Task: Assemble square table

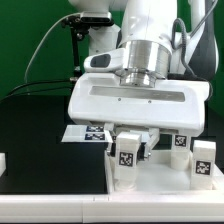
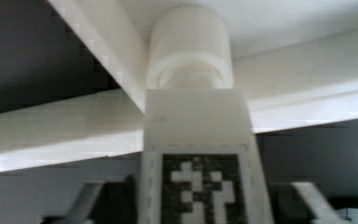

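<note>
My gripper (image 1: 128, 150) is shut on a short white leg (image 1: 127, 156) with a black-and-white tag, held upright over the near-left part of the white square slab (image 1: 162, 184). In the wrist view the leg (image 2: 195, 110) fills the middle between my fingers (image 2: 98, 200), its rounded end pointing at the slab's crossing ribs (image 2: 51, 120). Whether the leg touches the slab cannot be told. A second tagged leg (image 1: 203, 160) stands at the slab's right side, and a third (image 1: 180, 143) shows behind it.
The marker board (image 1: 84, 131) lies on the black table at the exterior view's left of the slab. A white border bar (image 1: 50, 209) runs along the near edge, and a white block (image 1: 3, 161) sits at the far left. A green backdrop stands behind.
</note>
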